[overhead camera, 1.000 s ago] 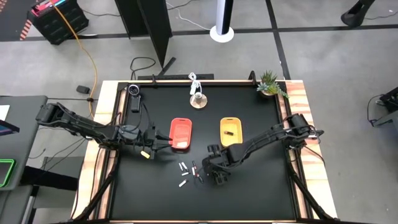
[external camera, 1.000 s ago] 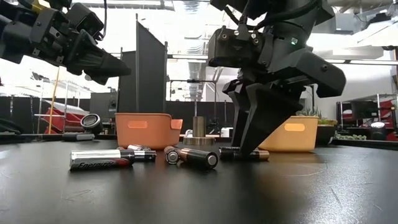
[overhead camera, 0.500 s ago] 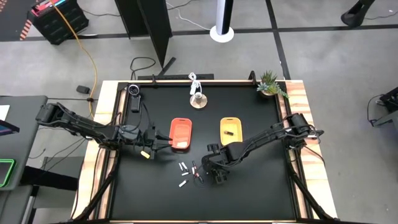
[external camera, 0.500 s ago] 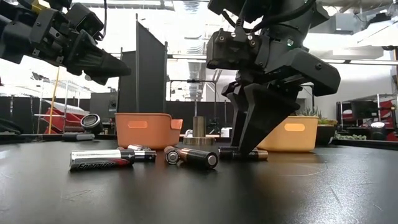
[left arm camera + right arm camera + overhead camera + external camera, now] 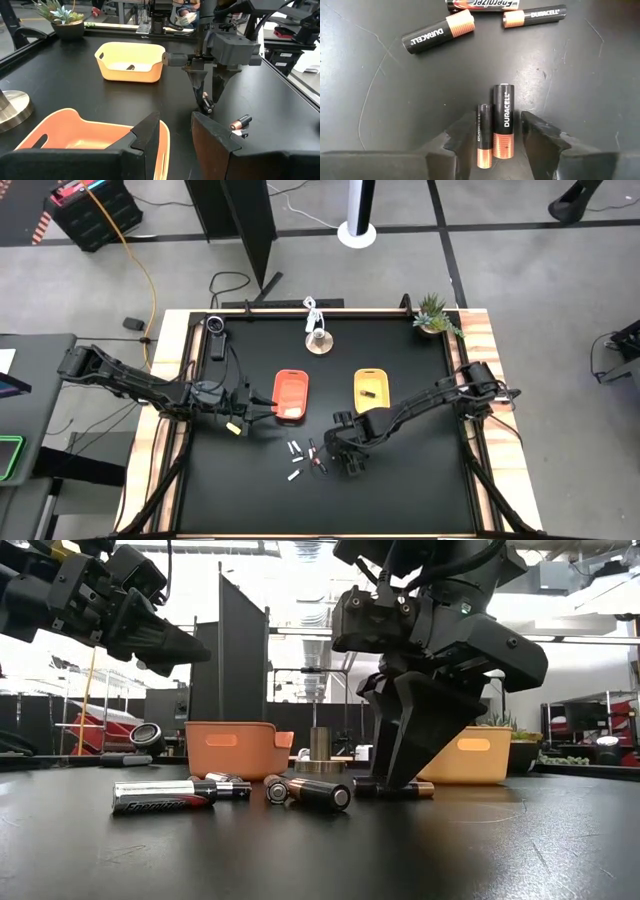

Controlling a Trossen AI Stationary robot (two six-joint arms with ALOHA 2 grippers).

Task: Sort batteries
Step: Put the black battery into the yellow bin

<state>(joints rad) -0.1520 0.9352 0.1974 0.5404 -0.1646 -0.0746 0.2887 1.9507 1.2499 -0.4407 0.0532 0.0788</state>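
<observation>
Several small batteries (image 5: 295, 451) lie loose on the black table, near of the trays. One more battery (image 5: 366, 393) lies in the yellow tray (image 5: 371, 408); the orange tray (image 5: 291, 395) sits to its left. My right gripper (image 5: 498, 125) is open and low over the table. Its fingers stand on either side of two copper-ended black cells lying side by side, a thin one (image 5: 483, 129) and a thicker one (image 5: 502, 121). Three other cells (image 5: 437, 34) lie beyond them. My left gripper (image 5: 176, 125) is open, holds nothing and hovers by the orange tray's near left edge (image 5: 75, 130). My right gripper comes from above, pointing down, with its fingers along the two cells, which lie flat on the table. One finger (image 5: 462, 134) stands close against the thin cell (image 5: 479, 131); I cannot tell whether it touches. The other finger shows a gap.
A potted plant (image 5: 433, 315) stands at the far right corner. A round metal stand (image 5: 319, 340) sits at the far middle and a small camera (image 5: 215, 330) at the far left. Bare black table lies toward the near edge (image 5: 320, 515).
My right gripper has edged slightly toward the table's left while staying low over the pair of cells. The batteries and my left arm have kept still.
</observation>
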